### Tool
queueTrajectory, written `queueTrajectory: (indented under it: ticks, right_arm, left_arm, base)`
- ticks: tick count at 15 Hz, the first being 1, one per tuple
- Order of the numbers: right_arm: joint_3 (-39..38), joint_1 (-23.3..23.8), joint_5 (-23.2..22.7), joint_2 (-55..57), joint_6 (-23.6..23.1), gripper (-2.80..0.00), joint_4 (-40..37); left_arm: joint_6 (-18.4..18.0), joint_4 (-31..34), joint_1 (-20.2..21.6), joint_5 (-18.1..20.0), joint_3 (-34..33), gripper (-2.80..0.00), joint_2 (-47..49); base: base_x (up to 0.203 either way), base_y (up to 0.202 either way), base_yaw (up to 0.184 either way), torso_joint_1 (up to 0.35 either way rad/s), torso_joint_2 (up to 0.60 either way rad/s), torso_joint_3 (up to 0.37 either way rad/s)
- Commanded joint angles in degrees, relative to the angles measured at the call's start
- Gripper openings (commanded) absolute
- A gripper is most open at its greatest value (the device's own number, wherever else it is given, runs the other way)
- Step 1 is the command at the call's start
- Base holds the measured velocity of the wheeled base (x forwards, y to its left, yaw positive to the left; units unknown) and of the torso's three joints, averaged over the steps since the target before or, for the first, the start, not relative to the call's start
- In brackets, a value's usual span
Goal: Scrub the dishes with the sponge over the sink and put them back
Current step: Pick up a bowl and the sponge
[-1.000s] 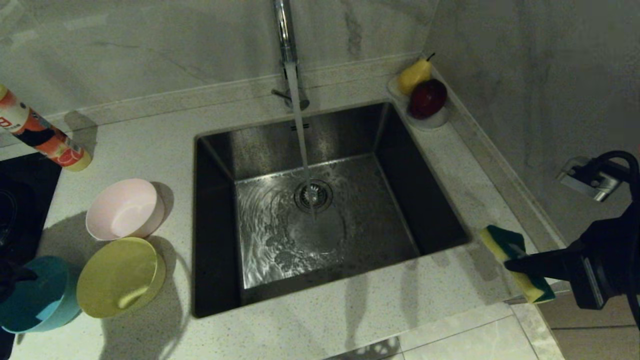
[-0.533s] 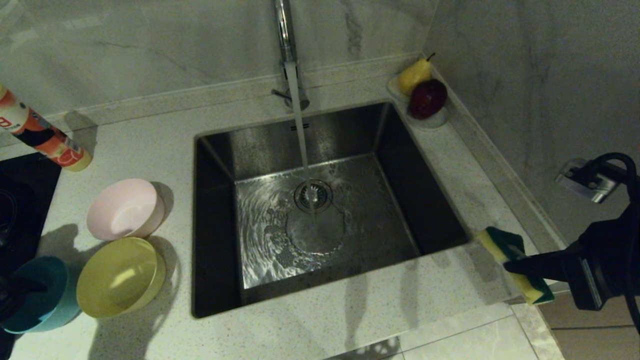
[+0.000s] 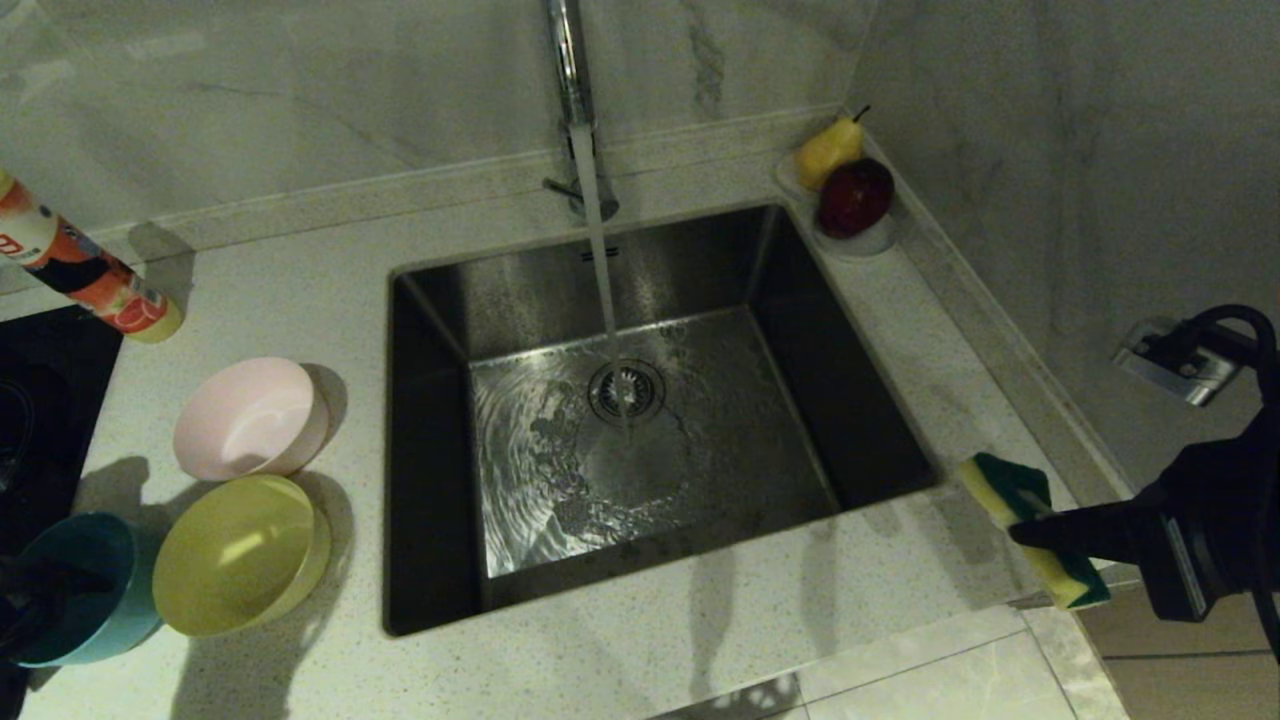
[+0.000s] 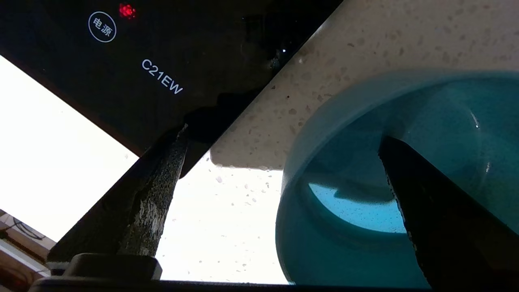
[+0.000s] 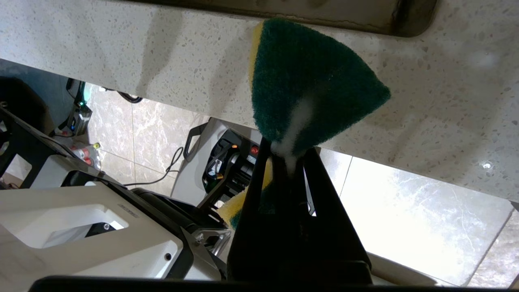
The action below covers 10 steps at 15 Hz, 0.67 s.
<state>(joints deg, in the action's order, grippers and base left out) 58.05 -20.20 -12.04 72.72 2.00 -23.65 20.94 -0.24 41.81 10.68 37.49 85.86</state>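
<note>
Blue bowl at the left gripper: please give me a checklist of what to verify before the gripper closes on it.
1. Left gripper open: ok, the fingers stand wide apart.
2. Fingers astride the blue bowl wall: ok, one finger is inside the bowl, the other is outside over the counter.
3. Pads touching the rim: cannot tell.
4. Yellow bowl clear of the grasp: ok, it sits beside the blue bowl, away from the fingers.
5. Right gripper shut on the sponge: ok, held off the sink's right corner.
6. Water running into the sink: ok.
</note>
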Motion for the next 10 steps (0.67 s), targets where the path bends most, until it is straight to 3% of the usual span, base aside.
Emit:
queueTrajectory:
  ticks: [1, 3, 10]
  right_arm:
    - [-0.3, 0.0, -0.1, -0.6, 0.0, -2.8, -0.3]
    - [-0.9, 0.0, -0.2, -1.0, 0.1, -2.8, -0.6]
    - [-0.5, 0.0, -0.2, -0.9, 0.8, -2.8, -0.6]
  left_arm:
    - [0.2, 0.1, 0.0, 0.3, -0.1, 0.0, -0.3]
    - [-0.3, -0.2, 0.0, 3.6, -0.8, 0.0, -0.6]
    - [-0.1, -0.2, -0.1, 4.1, -0.8, 0.0, 0.4]
  base:
    - [0.0, 0.0, 0.0, 0.0, 0.0, 0.0]
    - [0.0, 0.0, 0.0, 0.0, 0.0, 0.0]
    - [0.0, 0.0, 0.0, 0.0, 0.0, 0.0]
